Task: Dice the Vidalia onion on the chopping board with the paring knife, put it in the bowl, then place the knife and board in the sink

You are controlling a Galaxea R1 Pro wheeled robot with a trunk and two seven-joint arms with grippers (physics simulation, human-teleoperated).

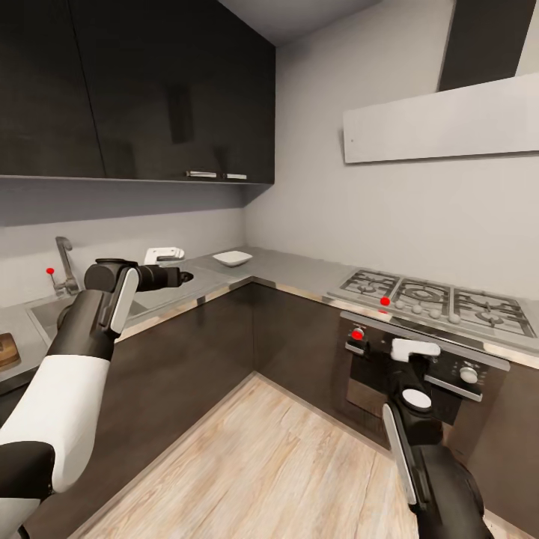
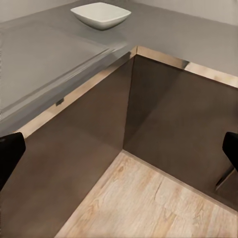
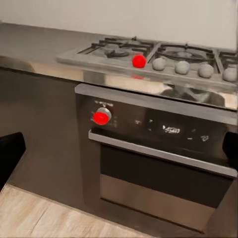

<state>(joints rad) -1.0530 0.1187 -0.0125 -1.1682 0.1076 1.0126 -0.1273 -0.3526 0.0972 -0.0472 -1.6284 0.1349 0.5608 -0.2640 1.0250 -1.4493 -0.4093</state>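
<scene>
Beyond the left claw (image 1: 182, 276), on the grey tabletop (image 1: 284, 266): one white bowl (image 1: 232, 258), squarish with rounded corners, upright, nothing inside it. The left wrist view shows the same bowl (image 2: 101, 14) ahead of the claw, past the corner where the tabletop (image 2: 54, 59) turns; its inside is bare there too.

Behind the left claw, partly hidden by the forearm: sink (image 1: 45, 313), steel, set into the tabletop. Its inside is mostly hidden, so contents cannot be told. Chrome tap (image 1: 64, 262) with red knob (image 1: 50, 271) stands at its back edge.

Further back along the same tabletop, at the picture's edge: chopping board (image 1: 7, 350), brown wood, only a rounded end in view; which way its long axis runs cannot be told.

Left claw: held out level over the tabletop's front edge, pointing toward the bowl, released, nothing between the fingers (image 2: 10, 153), which stand wide apart in the wrist view.

Right claw (image 1: 415, 349): raised in front of the oven (image 1: 419, 382), pointing at it, released and empty; fingers (image 3: 10, 156) wide apart in the wrist view.

Ahead of the right claw: oven (image 3: 158, 163) with one red dial (image 3: 101, 117); above it a gas hob (image 1: 438, 299) with a red knob (image 1: 385, 301) among grey ones.

Below both claws: pale wood floor (image 1: 262, 464).
</scene>
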